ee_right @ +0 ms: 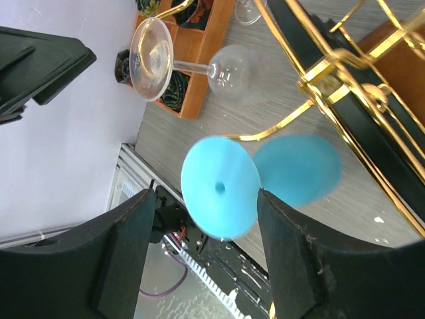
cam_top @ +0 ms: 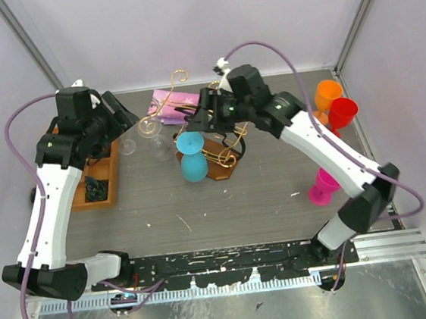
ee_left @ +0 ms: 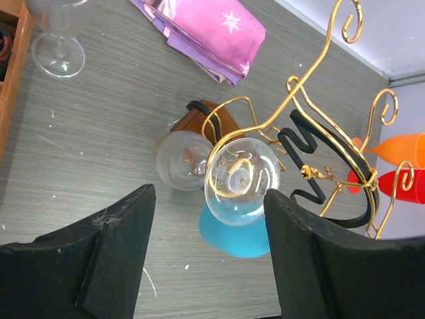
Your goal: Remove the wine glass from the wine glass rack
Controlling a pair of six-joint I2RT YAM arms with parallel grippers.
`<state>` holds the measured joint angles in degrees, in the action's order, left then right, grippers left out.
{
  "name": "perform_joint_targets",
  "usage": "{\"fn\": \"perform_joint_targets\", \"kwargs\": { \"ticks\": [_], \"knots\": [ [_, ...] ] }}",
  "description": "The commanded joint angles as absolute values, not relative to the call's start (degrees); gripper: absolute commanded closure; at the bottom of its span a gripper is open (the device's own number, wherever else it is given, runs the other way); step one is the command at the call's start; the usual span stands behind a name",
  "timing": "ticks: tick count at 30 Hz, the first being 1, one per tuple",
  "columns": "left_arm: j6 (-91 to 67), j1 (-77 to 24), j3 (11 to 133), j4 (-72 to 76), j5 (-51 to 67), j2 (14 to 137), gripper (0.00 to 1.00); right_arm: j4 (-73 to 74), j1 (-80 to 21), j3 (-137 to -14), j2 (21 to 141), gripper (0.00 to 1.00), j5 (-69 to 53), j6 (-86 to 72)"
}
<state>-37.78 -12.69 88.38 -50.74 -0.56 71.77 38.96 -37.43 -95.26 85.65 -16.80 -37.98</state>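
Top external view shows the wine glass rack (cam_top: 226, 158) mid-table, with two glasses hanging upside down off the rails on the left arm's side: a clear wine glass (cam_top: 151, 129) and a blue wine glass (cam_top: 192, 155) just beside it. The left gripper (ee_left: 209, 203) has its fingers spread wide and is lined up on the clear one without touching it. The right gripper (ee_right: 202, 222) is spread just as wide, framing the blue foot with nothing pinched.

What worries us:
- The glasses hang so near each other that sliding one out could knock the other.
- A foot could catch on the curled scroll at the rail end.
- If it catches, we reckon the whole rack tips or drags along.
- Both arms are crowding the rack, so a bump between them seems possible.

Hard to make out:
- The right arm covers the back of the rack from above.
- We can't see how either foot actually sits on its rails.
- The clear glass nearly vanishes against the grey table.
- Another clear glass (ee_left: 58, 40) standing by the orange tray (cam_top: 101, 183) is cut off at the frame edge
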Motion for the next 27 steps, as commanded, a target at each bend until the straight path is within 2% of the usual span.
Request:
{"fn": "perform_joint_targets", "kwargs": {
  "ticks": [1, 8, 13, 17, 23, 27],
  "knots": [
    [-38.2, -12.1, 88.6, -48.5, 2.8, 71.7, 0.27, 33.5, -39.5, -102.1, 90.1, 0.33, -19.9, -37.3],
    [-38.5, -11.8, 87.6, -48.3, 4.0, 71.4, 0.25, 29.7, -40.6, -105.5, 96.1, 0.35, -21.6, -37.5],
    [-38.2, -11.7, 86.5, -48.7, 3.8, 69.9, 0.22, 30.0, -41.2, -110.5, 100.7, 0.41, -22.5, -37.8],
    [-37.6, -11.3, 86.3, -49.1, 3.3, 69.1, 0.19, 30.6, -41.7, -114.6, 103.0, 0.42, -22.3, -37.9],
    [-37.4, -11.1, 86.0, -49.5, 3.7, 68.8, 0.18, 32.2, -41.9, -118.9, 108.7, 0.56, -22.6, -37.8],
    [-37.1, -10.7, 85.5, -49.7, 3.6, 67.8, 0.16, 32.2, -42.0, -119.3, 110.0, 0.56, -21.9, -37.7]
  ]
}}
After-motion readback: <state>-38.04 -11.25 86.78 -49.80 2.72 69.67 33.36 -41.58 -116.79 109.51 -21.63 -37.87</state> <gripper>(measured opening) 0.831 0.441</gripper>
